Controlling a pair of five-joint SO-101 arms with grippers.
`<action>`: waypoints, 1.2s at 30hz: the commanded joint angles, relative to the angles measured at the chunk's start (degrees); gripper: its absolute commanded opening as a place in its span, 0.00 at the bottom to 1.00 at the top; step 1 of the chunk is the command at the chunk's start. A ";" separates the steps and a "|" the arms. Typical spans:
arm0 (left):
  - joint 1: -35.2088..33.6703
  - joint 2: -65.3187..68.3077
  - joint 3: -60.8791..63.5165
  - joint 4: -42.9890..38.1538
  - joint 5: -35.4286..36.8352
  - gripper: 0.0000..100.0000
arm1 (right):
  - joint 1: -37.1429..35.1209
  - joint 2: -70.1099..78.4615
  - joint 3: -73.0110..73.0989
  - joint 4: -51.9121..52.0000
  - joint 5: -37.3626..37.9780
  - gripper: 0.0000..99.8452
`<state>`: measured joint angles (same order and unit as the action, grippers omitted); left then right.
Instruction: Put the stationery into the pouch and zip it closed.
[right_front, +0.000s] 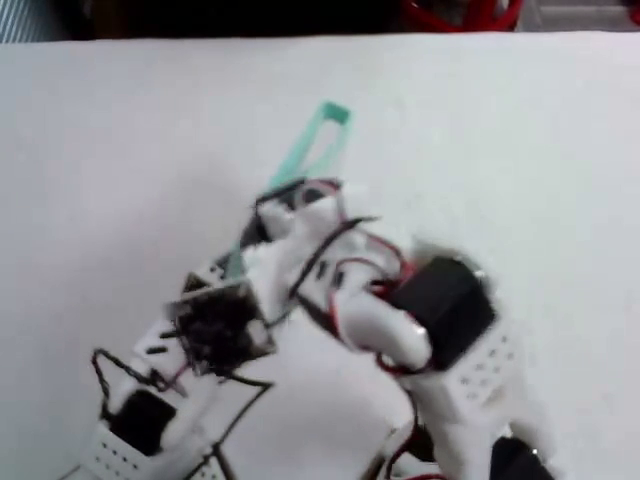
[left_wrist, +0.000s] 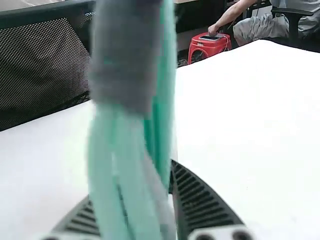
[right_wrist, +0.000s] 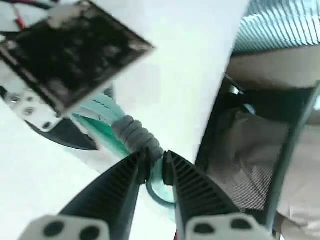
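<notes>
Both arms meet mid-counter on one thing: a long teal strap-like soft item (right_front: 318, 140) w/ a grey ribbed band (left_wrist: 125, 55) wrapped round part of it. In the high view its free end, a narrow loop shape, lies out over the white counter (right_front: 520, 150) toward the far edge. The rest is hidden under the arms. It's prob. the pouch seen edge-on, but I can't tell for sure. What it holds, if anything, can't be made out.

Left gripper (left_wrist: 145, 200): its dark ribbed fingers (left_wrist: 200, 205) sit either side of the teal item and are clamped on its lower part. The teal strips run up from between them, w/ the grey band farther along.

Right gripper (right_wrist: 151, 156): fingers nearly together, pinching the item right where the grey band ends. A bit of teal loop shows just past the tips. The left arm's dark circuit board (right_wrist: 75, 55) sits close by, and teal strips run from under it to the right fingers, so the two grips are near each other.

Bkgd: a black mesh panel (left_wrist: 45, 65) and a red stool (left_wrist: 210, 45) beyond the counter.
</notes>
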<state>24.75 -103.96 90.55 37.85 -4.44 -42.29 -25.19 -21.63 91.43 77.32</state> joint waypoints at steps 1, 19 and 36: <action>0.31 0.31 -1.76 -0.18 -0.62 0.08 | 3.47 -0.13 -5.89 -4.70 -5.71 0.02; 0.31 0.31 -1.76 -0.18 -0.62 0.08 | -0.22 1.54 -4.04 -3.82 -22.86 0.22; 0.31 0.31 -2.02 -0.18 -0.62 0.08 | -3.56 19.74 -14.15 7.43 -20.13 0.29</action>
<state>24.84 -103.96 90.55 37.93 -4.44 -45.36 -5.67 -36.31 98.55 55.78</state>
